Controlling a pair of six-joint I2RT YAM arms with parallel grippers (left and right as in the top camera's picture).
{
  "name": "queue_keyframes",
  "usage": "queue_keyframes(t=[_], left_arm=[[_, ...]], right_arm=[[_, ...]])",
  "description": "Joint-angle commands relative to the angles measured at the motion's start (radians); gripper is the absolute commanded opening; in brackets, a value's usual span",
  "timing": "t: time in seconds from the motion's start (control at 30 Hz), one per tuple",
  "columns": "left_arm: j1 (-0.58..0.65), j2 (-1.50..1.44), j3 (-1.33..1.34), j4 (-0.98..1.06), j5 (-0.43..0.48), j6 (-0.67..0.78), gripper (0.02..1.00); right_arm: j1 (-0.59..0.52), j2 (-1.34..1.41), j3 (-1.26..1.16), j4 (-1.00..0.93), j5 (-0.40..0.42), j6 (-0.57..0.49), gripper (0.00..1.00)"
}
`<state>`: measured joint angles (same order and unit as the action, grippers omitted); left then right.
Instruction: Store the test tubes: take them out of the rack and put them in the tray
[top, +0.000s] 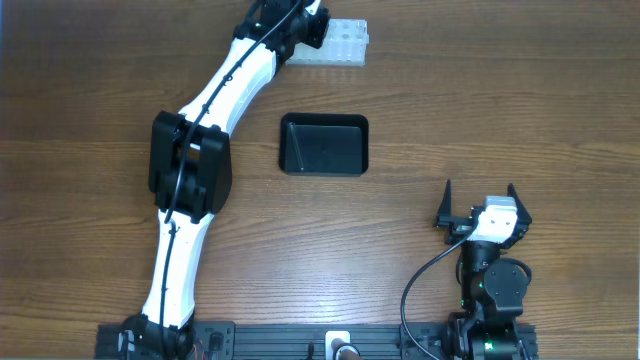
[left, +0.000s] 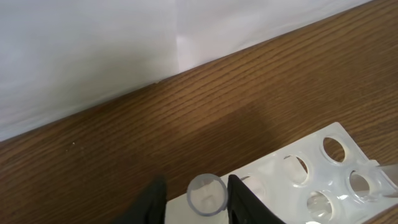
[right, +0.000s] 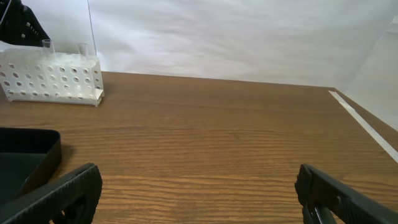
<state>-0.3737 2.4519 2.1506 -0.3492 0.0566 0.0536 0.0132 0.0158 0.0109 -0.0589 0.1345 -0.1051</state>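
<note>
The left gripper is sitting spread around one test tube in the rack.
The tube is standing upright between the fingers, top middle of the frame; the tray is lying just below.

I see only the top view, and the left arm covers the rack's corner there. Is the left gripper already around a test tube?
Observer: Yes. In the left wrist view a tube shows its open rim between the fingers of the left gripper, at the rack.
Operator: Is it clamped?
Observer: Not yet, it seems: a gap shows on one side of the tube.
Operator: How many tubes stand in the rack?
Observer: The right wrist view shows two tubes rising above its top; more I cannot tell.
</note>
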Motion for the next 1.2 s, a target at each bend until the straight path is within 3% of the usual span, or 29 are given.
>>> queue_keyframes(t=[0.03, 0.63, 1.2], left_arm=[[0.0, 0.021, 0.01, 0.006, 0.022, 0.006, 0.281], [0.0, 0.036, 0.01, 0.021, 0.03, 0.006, 0.134], [-0.005, -0.034, 0.01, 0.024, 0.056, 0.006, 0.08]], right_arm=[[-0.008, -0.009, -0.006, -0.002, 0.01, 0.003, 0.991], [-0.008, -0.009, -0.006, -0.002, 0.01, 0.003, 0.993], [-0.008, -0.009, -0.006, -0.002, 0.01, 0.003, 0.993]])
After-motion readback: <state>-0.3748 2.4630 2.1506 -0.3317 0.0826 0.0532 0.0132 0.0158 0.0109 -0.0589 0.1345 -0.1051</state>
